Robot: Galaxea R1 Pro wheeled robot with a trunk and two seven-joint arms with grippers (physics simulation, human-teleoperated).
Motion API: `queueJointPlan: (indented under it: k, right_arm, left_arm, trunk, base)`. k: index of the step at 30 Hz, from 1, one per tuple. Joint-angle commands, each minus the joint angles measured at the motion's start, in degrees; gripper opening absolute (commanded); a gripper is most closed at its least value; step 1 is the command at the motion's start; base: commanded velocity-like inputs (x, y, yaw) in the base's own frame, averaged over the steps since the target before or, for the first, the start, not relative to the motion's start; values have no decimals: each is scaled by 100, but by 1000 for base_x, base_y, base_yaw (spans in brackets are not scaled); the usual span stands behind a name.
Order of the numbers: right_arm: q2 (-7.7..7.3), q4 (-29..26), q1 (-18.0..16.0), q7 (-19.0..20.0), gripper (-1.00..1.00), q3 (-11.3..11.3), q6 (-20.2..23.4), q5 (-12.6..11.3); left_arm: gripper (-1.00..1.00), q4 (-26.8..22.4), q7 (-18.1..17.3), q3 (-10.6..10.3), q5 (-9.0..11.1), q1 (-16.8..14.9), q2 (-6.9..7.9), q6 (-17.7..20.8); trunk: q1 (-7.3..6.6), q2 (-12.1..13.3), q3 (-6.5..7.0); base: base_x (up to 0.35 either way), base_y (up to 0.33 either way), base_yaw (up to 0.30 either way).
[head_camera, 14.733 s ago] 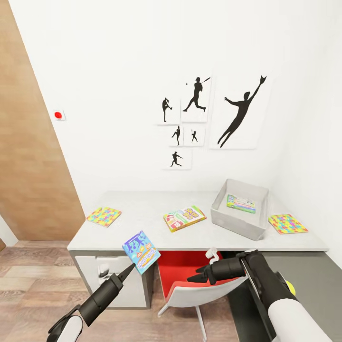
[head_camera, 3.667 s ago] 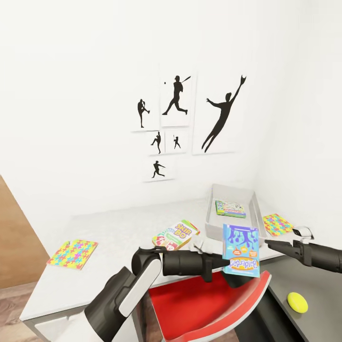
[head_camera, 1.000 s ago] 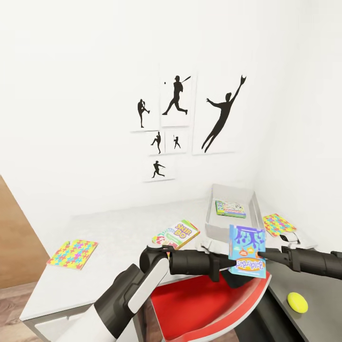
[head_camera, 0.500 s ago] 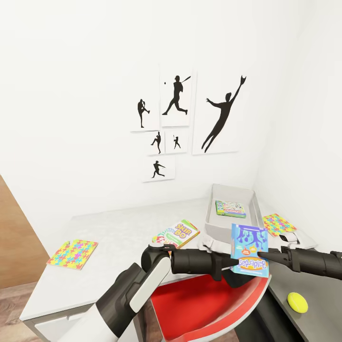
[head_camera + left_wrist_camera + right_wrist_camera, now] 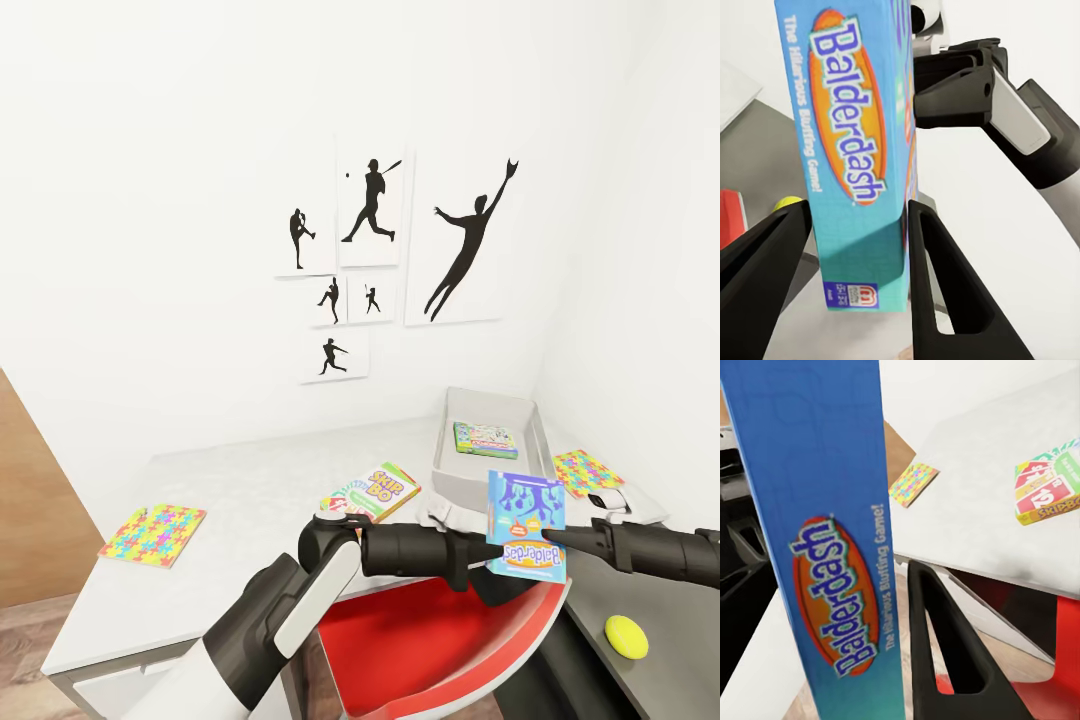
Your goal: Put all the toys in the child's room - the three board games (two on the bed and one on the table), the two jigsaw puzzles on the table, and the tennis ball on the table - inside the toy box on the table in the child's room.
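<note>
Above the red chair (image 5: 440, 640), the teal-blue flat "Balderdash" game box (image 5: 525, 526) stands upright, pinched by the left gripper (image 5: 490, 560); the right gripper (image 5: 552, 538) touches its opposite edge, grip unclear.

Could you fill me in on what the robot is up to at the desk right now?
It is tidying toys into the grey toy box on the table. The left gripper holds the blue Balderdash box upright over the red chair, with the right gripper at the box's other side, apparently for a handover. One board game already lies in the toy box. The Skip-Bo box and two jigsaw puzzles lie on the table, and the tennis ball lies low at the right.
</note>
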Motion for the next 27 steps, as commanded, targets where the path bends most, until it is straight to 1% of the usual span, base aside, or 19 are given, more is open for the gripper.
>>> queueJointPlan:
  k: [1, 21, 22, 27]
  right_arm:
    - [-2, 0, -3, -1, -100, 2, 39, 0]
    - [-7, -4, -6, -1, -100, -14, 40, -5]
    - [-7, -4, -7, -1, -100, -14, 40, -5]
    - [-10, -4, -7, -1, -100, -15, 40, -5]
  left_arm:
    - [-100, -4, -8, 0, 112, -6, -3, 66]
    - [-100, -4, -1, 0, 112, -6, -5, 66]
    - [100, -4, 5, 0, 110, -6, -5, 66]
    - [100, -4, 16, 1, 104, -6, -5, 63]
  trunk:
    - [3, -10, -11]
    - [3, -10, -11]
    - [3, -10, -11]
    - [3, -10, -11]
  base:
    - [0, 0, 0]
    - [0, 0, 0]
    - [0, 0, 0]
    - [0, 0, 0]
